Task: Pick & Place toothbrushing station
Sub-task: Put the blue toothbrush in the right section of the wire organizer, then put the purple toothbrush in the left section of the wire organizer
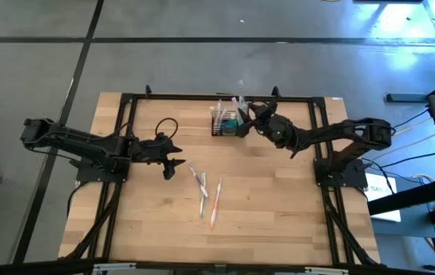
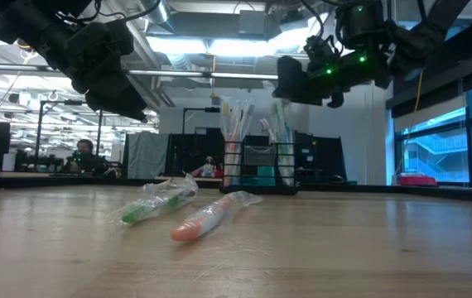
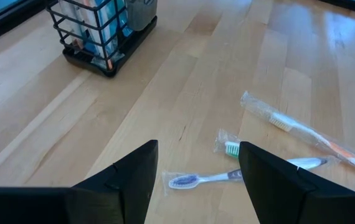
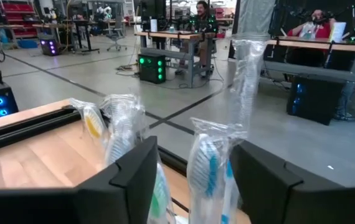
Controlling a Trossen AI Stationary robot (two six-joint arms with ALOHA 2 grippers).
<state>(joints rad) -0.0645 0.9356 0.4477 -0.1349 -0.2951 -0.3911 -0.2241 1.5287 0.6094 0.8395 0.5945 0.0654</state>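
Wooden table (image 1: 278,206) bears the toothbrushing station (image 1: 223,122) before a workshop; both arms' jaws stand apart.

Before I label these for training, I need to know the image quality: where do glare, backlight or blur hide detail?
Low view: bright ceiling lights and windows backlight the caddy, leaving it and both arms dark silhouettes; the near tabletop is soft. Right wrist view: wrapped toothbrushes close to the lens are blurred. Left wrist view: sheen on the wood, but the loose toothbrushes read clearly. High view: evenly lit, small detail.
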